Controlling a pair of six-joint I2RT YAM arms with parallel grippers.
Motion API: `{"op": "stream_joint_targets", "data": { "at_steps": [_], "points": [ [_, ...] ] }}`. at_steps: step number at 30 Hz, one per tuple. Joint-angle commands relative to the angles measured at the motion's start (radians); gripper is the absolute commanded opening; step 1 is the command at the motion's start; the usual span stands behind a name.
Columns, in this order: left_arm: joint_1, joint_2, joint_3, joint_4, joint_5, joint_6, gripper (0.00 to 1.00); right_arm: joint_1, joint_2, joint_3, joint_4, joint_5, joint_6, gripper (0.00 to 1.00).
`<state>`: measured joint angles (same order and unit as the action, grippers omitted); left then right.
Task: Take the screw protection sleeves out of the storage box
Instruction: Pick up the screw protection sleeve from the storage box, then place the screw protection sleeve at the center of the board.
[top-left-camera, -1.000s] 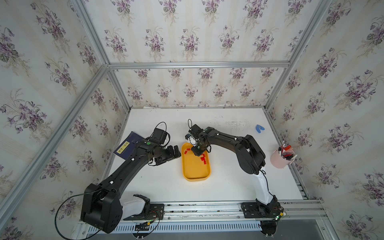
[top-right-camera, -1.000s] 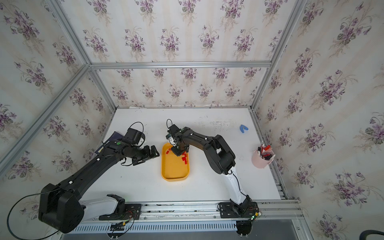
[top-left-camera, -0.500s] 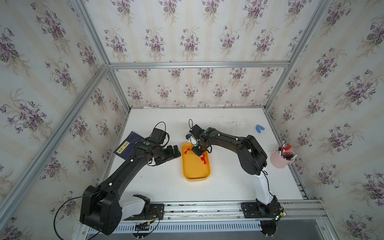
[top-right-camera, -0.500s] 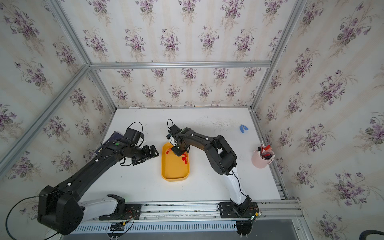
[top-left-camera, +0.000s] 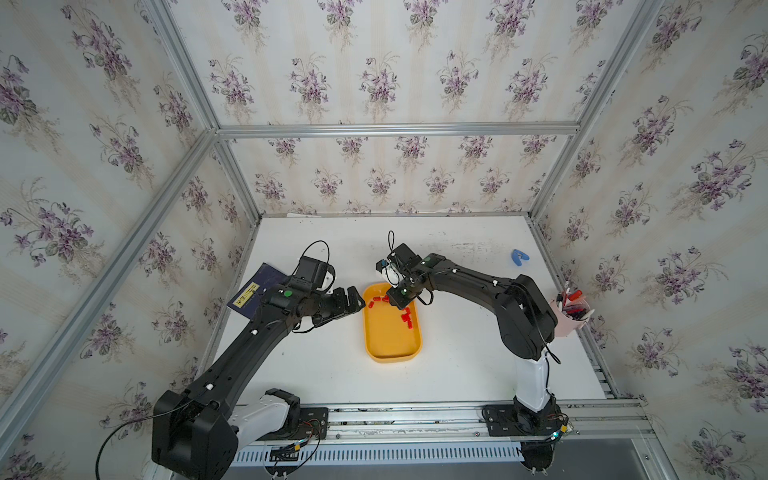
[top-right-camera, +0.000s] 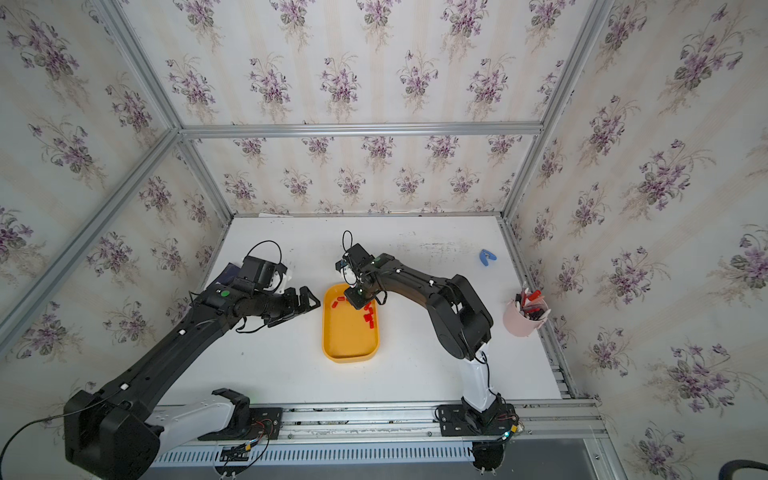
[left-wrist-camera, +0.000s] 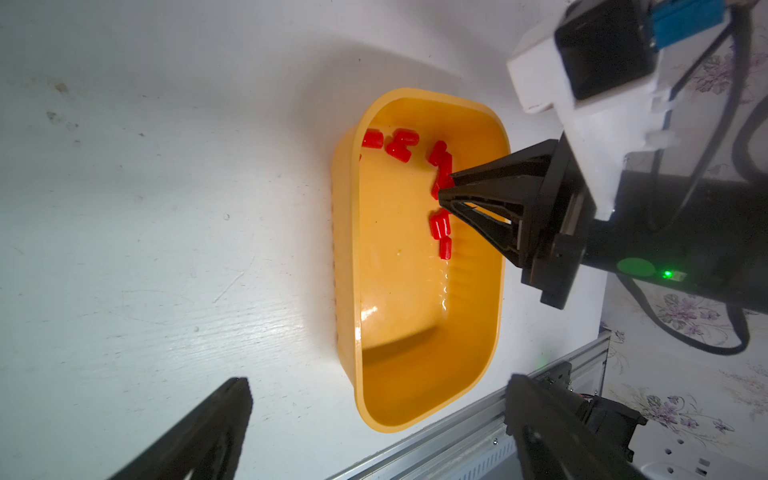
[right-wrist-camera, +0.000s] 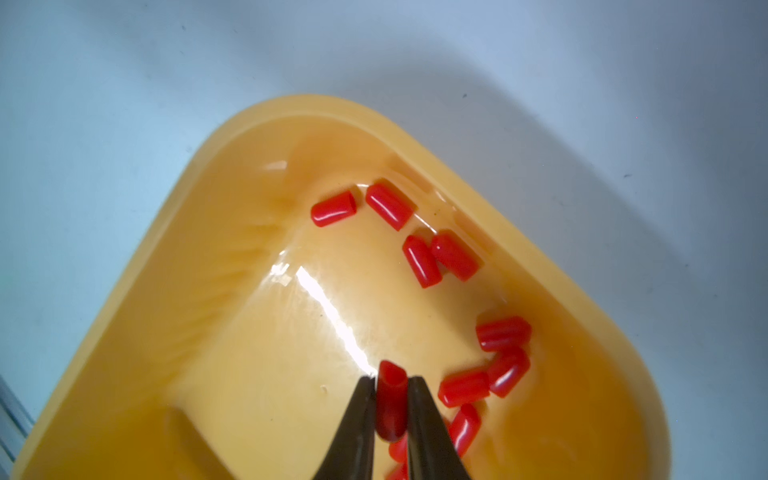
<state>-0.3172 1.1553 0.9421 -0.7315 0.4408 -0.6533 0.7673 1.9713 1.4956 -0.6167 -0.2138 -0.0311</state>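
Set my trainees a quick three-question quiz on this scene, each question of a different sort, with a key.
1. True or false: the left gripper is shut on a sleeve.
2. What sits between the fingers of the right gripper? A: one red screw protection sleeve. B: the box's rim. C: nothing.
3. Where do the loose sleeves lie?

Key
1. False: it stands open beside the storage box.
2. A.
3. On the floor of the storage box.
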Motion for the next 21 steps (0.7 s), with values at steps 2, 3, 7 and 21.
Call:
{"op": "stream_joint_targets", "data": {
  "at_steps": [2,3,7,21],
  "points": [
    [0.002,-0.012,-0.005,0.048,0.038,-0.006,1.00,-0.014,-0.078,-0.042,0.070,-0.087,0.049,0.18],
    [0.002,-0.014,-0.006,0.055,0.045,-0.008,1.00,-0.019,-0.099,-0.054,0.084,-0.106,0.060,0.18],
    [0.003,-0.009,0.000,0.059,0.055,-0.008,1.00,-0.041,-0.178,-0.096,0.127,-0.167,0.106,0.18],
    [-0.047,0.066,0.136,-0.085,-0.048,0.051,1.00,-0.335,-0.300,-0.227,0.012,0.165,0.274,0.19]
  ]
}}
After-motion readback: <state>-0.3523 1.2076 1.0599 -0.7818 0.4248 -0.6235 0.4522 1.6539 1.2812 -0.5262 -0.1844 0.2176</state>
